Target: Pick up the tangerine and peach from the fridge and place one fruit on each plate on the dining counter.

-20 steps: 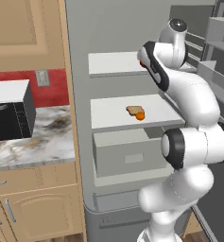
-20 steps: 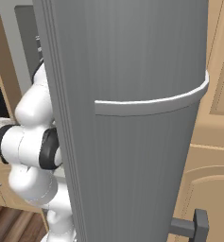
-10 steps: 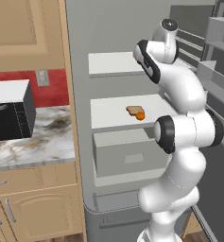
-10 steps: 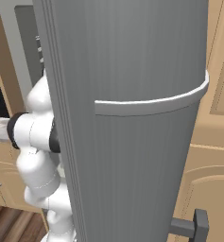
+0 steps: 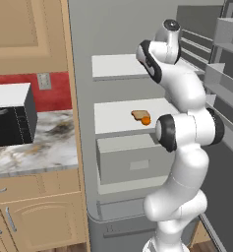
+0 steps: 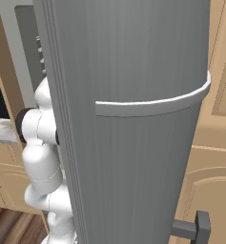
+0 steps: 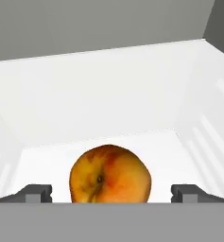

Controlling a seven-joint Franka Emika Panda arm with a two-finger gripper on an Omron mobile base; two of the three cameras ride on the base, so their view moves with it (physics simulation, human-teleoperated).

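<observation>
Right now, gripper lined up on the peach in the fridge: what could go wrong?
1. The peach is round and sits free on the white shelf; one fingertip touching first could roll it away.
2. The gripper is open and straddles it, but depth is unclear, so closing early may only pinch its front.

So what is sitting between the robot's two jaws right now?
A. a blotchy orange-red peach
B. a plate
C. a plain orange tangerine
A: the hand view shows the peach, orange with reddish blotches, on the fridge's white shelf, between the gripper jaws, which stand wide apart.
</observation>
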